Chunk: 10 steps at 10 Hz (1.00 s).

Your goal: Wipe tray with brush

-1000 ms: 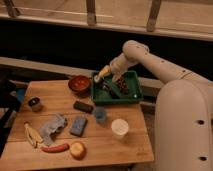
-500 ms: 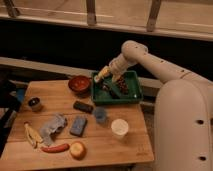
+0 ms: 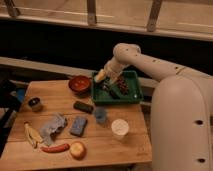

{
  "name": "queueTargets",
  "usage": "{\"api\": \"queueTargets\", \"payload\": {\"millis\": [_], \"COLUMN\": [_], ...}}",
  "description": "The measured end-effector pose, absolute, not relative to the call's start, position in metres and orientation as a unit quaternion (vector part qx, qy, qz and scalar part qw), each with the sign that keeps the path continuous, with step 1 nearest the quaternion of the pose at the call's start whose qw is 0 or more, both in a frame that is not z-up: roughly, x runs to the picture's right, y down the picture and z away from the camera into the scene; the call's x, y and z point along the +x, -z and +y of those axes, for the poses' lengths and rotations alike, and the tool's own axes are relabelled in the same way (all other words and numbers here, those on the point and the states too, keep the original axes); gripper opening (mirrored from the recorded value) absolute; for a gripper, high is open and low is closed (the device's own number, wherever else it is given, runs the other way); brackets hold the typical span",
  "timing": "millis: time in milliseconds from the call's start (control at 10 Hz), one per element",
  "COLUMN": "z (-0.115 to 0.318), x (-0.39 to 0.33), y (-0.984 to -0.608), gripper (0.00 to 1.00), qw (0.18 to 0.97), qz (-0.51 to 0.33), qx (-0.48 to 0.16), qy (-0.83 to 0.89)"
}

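— How far along is it?
— Partway, I'd judge. The end effector (image 3: 109, 76) is part open and empty above the left rim of the tray (image 3: 131, 100) on the bench (image 3: 55, 97). Most of the wiping is left.

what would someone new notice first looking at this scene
The big white arm fills the right side, with its gripper down over the left part of the green tray at the back of the wooden table. The brush shows its pale head at the tray's left rim beside the gripper, and a red-brown bowl stands just left of it.
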State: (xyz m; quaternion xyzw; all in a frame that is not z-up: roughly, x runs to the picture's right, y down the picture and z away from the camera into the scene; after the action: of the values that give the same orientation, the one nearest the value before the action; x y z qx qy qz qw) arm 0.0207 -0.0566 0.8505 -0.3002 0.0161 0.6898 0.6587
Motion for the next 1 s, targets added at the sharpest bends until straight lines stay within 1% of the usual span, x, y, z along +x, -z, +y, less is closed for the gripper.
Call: {"api": "queueTargets", "payload": {"millis": [300, 1000], "z": [-0.057, -0.047], "x": [0.023, 0.028], "y": [-0.854, -0.900], "gripper": [0.65, 0.65], "qw": [0.674, 0.679], "qz": [0.030, 0.048], "qx": [-0.279, -0.274], "qy": [-0.684, -0.679]}}
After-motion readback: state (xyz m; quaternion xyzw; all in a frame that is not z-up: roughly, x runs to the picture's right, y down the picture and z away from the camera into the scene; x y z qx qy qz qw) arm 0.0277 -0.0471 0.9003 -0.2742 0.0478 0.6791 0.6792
